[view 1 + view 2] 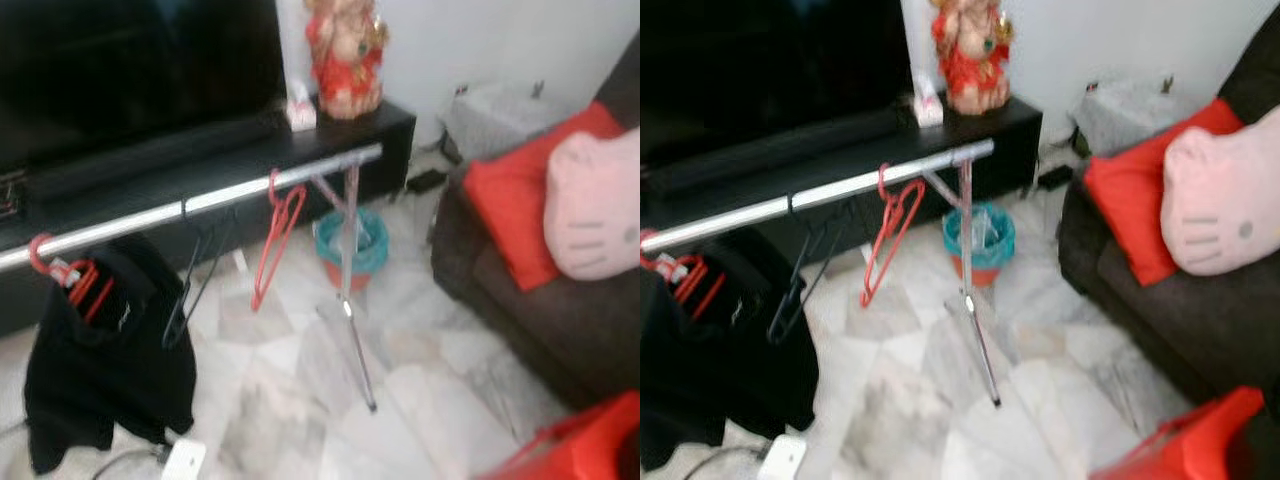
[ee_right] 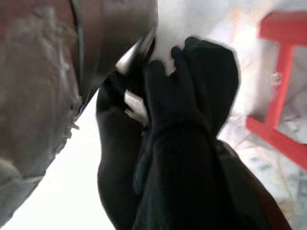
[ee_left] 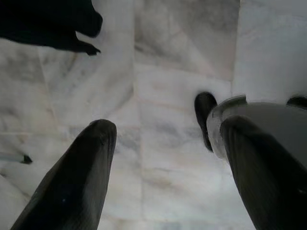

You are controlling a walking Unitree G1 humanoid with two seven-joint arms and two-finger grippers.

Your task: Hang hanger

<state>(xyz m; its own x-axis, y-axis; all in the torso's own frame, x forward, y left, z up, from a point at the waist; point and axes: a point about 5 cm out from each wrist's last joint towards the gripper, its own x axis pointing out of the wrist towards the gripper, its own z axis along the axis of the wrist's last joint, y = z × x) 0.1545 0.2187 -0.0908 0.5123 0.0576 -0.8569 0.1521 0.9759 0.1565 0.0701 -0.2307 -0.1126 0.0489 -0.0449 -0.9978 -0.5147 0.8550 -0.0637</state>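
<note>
Rail: a silver clothes rail [image 1: 200, 203] is seen running from the left edge of the head views up toward the middle, carried on a thin metal stand [image 1: 352, 290] on the marble floor [image 1: 300, 400].
Left end of rail: a black garment [image 1: 100, 370] is hung on red hangers [image 1: 75, 280] close to the rail's left end.
Middle of rail: a black hanger [image 1: 190, 290] is hooked on, empty.
Right of that: a red hanger [image 1: 275, 245] is hooked near the rail's right end, just left of the stand, its body hanging tilted.
Behind the rail: a black TV cabinet [image 1: 380, 125] with a red figurine [image 1: 345, 50] on its right end; a teal bin [image 1: 352, 245] is on the floor beyond the stand.
Right side: a dark sofa [image 1: 520, 310] with a red cushion [image 1: 515, 220] and a pink cushion [image 1: 595, 205].
Left tool: [image 3: 163, 177] held open and empty, fingers spread wide, pointed down at bare floor.
Right tool: [image 2: 177, 86] its black fingers are pressed together; something thin and silvery sits beside them, but whether anything is gripped cannot be told.
Key relation: the rail lies ahead and to the left, its long axis rising left to right across the view; the free stretch between the black and red hangers is judged nearer the left arm's side.
Stage: judged from both hangers already on the rail, the hanging looks done or nearly so.
</note>
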